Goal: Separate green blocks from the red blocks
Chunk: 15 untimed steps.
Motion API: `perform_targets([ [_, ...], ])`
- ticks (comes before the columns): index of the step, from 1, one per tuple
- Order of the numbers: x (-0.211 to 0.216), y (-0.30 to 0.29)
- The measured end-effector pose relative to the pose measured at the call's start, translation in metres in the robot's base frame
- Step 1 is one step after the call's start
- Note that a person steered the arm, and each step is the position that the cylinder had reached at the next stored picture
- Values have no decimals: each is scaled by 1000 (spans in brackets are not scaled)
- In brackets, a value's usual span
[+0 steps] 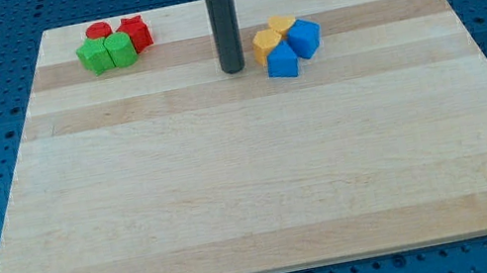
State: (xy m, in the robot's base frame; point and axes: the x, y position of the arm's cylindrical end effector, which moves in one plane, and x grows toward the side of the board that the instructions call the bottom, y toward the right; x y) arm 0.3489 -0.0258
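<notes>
Bare counter fills the near part of the view; nothing stands on it between the camera and my tip. The end effector is a plain rod with no jaws — it neither grasps nor clamps, and at this moment it touches no block.

Task blocks lie well apart from my tip, toward the view's left and a little toward the top. They form one tight cluster: green star and green cube on the near side, red cylinder and red star just behind them, all touching or nearly so.

Just beside my tip, on the view's right, sits an unrelated cluster: blue cube, blue block, yellow block, yellow heart.

Governing relation — the green-red seam runs roughly left-right. Judgement: my tip must travel left and come between the rows before any push will part them; the task is not yet begun.
</notes>
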Motion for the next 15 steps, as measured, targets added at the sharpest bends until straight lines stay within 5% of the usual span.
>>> perform_targets([
  [4, 6, -233],
  [10, -85, -219],
  [15, -78, -138],
])
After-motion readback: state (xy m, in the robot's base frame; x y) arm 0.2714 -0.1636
